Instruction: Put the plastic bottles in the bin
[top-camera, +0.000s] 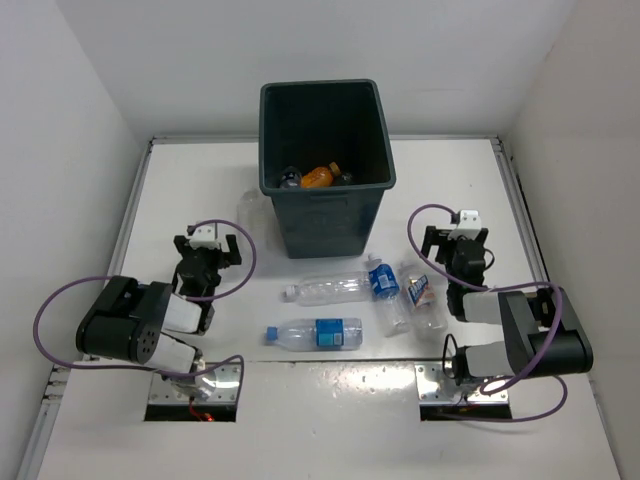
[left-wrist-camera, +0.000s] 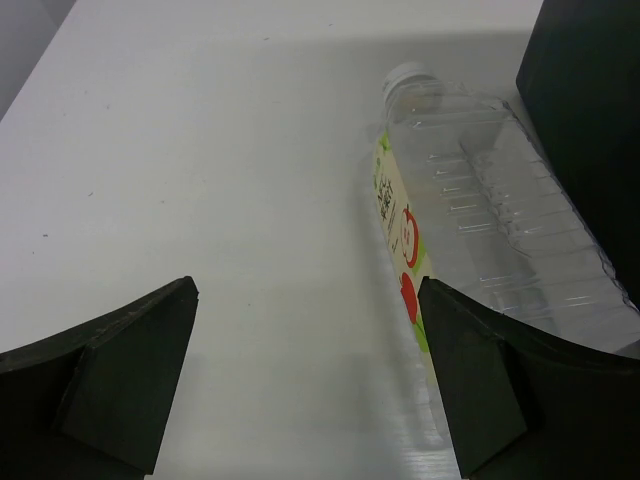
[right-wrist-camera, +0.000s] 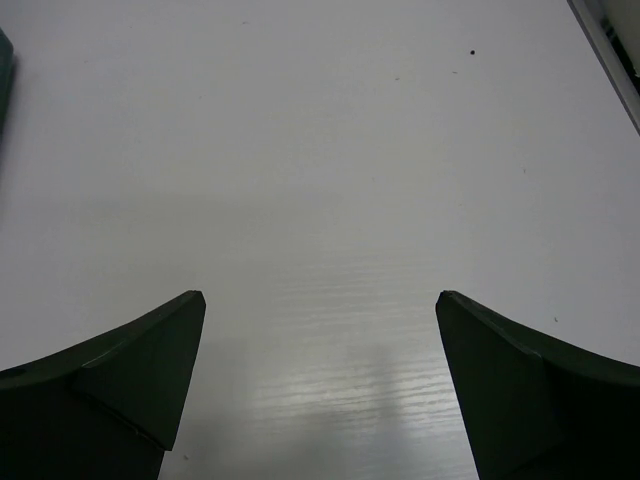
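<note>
The bin (top-camera: 325, 225) stands at the far middle of the table (top-camera: 200, 180). An orange thing (top-camera: 318, 177) lies in its bottom beside a couple of darker shapes, which I can't make out from above. Four plastic bottles lie on their sides in front of it: an unlabelled bottle (top-camera: 325, 288) with a white cap, a blue-labelled bottle (top-camera: 315, 333) nearer the arms, and, to the right, a blue-banded bottle (top-camera: 388, 300) close beside a white-and-blue bottle (top-camera: 422, 293). A fifth bottle (left-wrist-camera: 480, 200) — clear, with a green and red label — lies just beside the bin's left wall, its white cap pointing away. The left gripper (left-wrist-camera: 307, 290) has its jaws spread wide and holds nothing; that fifth bottle lies just ahead, by its right finger. The right gripper (right-wrist-camera: 320, 296) is likewise wide apart and empty — only bare table between its fingers.
</note>
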